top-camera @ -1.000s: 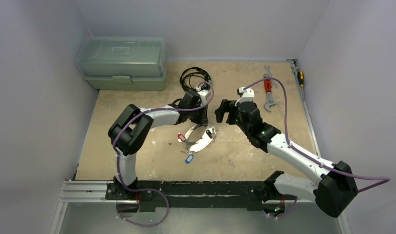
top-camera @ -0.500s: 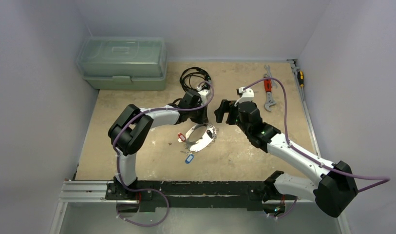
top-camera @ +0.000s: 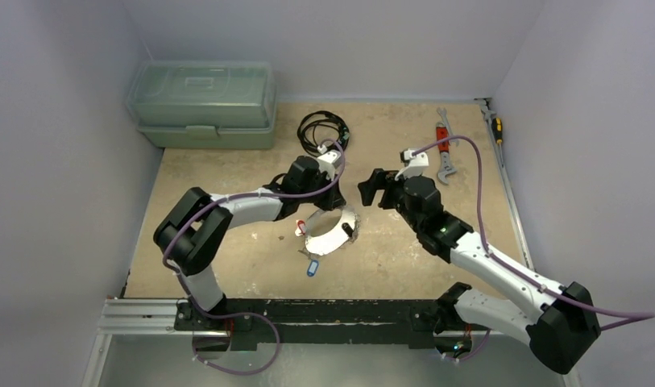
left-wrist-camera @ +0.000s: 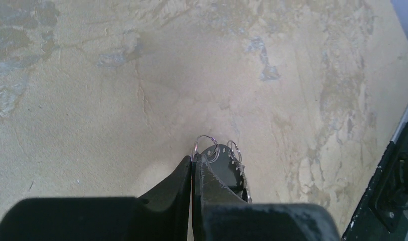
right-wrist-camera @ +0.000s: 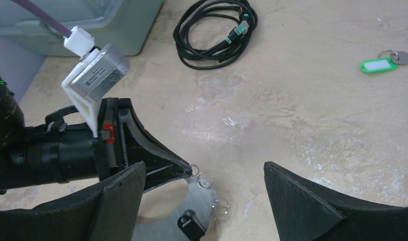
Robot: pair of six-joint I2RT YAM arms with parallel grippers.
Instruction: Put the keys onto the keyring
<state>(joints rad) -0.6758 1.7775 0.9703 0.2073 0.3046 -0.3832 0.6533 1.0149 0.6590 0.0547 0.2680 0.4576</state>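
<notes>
I see my left gripper (left-wrist-camera: 192,159) clamped tight on the rim of the silvery oval keyring (top-camera: 330,239) — right gripper (right-wrist-camera: 201,173) hovers beside it, jaws wide apart.

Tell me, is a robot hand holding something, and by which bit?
The left gripper pinches the keyring by its edge, beside the small rings. Right gripper holds nothing.

Beige mottled tabletop (left-wrist-camera: 141,75): matt, rough. Black fingers (left-wrist-camera: 171,188) of my left gripper (left-wrist-camera: 192,161): matt plastic. Thin silvery wire rings (left-wrist-camera: 206,143): shiny metal. Green key tag (right-wrist-camera: 377,65): glossy plastic.
</notes>
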